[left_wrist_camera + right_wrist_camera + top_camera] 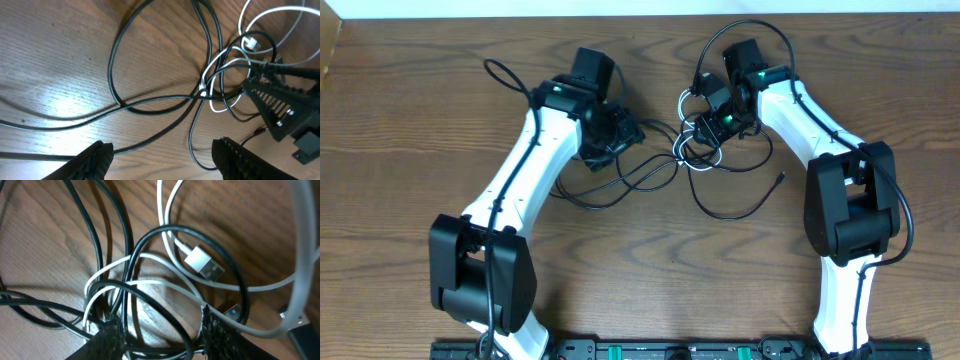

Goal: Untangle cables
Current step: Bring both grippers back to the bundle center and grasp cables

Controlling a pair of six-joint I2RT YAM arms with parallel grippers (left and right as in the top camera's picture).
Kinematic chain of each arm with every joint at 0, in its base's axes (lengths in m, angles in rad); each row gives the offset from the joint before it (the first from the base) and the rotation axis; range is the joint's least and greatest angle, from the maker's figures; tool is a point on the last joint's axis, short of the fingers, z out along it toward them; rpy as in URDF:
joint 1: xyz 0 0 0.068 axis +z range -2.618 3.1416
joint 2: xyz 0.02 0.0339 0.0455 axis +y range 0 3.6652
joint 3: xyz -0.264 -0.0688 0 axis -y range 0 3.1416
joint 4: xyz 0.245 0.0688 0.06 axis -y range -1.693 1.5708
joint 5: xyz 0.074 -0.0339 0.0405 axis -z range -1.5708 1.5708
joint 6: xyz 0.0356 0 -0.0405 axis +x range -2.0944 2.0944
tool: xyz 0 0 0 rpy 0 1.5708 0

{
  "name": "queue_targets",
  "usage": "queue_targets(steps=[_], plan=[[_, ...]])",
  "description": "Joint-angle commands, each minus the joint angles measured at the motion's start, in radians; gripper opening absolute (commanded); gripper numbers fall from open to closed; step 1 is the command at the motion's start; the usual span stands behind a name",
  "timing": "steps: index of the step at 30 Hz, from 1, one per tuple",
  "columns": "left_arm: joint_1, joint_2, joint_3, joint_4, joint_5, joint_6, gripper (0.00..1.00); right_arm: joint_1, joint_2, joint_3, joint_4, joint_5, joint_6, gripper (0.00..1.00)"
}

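Cables [692,152], several black and one white cable [165,225], lie tangled on the worktop [400,150] toward its far edge, near the middle. The left gripper [162,146] holds its jaws apart over black loops. The right gripper [161,316] has its jaws apart, with the knot between them.

Overhead looks straight down from high above the desk [650,250] and cable tangle [698,140]. Left wrist view faces the tangle from its left, near; right wrist view sits just over it, closest. Both wrist views share its white USB plug [205,264].
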Motion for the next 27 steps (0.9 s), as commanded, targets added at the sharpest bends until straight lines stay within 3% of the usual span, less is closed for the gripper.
queue_targets(steps=[1, 10, 11, 13, 15, 21, 27], plan=[[-0.035, 0.006, -0.008, 0.001, -0.051, -0.058, 0.69, 0.011, 0.014, -0.002, 0.002, 0.002, -0.046, 0.48], [-0.105, 0.027, -0.008, 0.009, -0.051, -0.165, 0.66, 0.014, 0.016, -0.068, 0.026, 0.002, -0.098, 0.48], [-0.112, 0.037, -0.008, 0.013, -0.051, -0.175, 0.66, 0.015, 0.016, -0.076, 0.035, 0.002, -0.098, 0.45], [-0.122, 0.059, -0.008, 0.014, -0.05, -0.199, 0.66, 0.016, 0.016, -0.08, 0.04, 0.001, -0.097, 0.26], [-0.132, 0.082, -0.008, 0.017, -0.05, -0.201, 0.66, 0.016, 0.016, -0.08, 0.04, 0.001, -0.097, 0.16], [-0.149, 0.157, -0.008, 0.09, -0.05, -0.218, 0.66, 0.016, 0.016, -0.08, 0.039, 0.001, -0.097, 0.05], [-0.149, 0.184, -0.008, 0.159, -0.052, -0.287, 0.66, 0.016, 0.016, -0.08, 0.039, 0.001, -0.097, 0.01]])
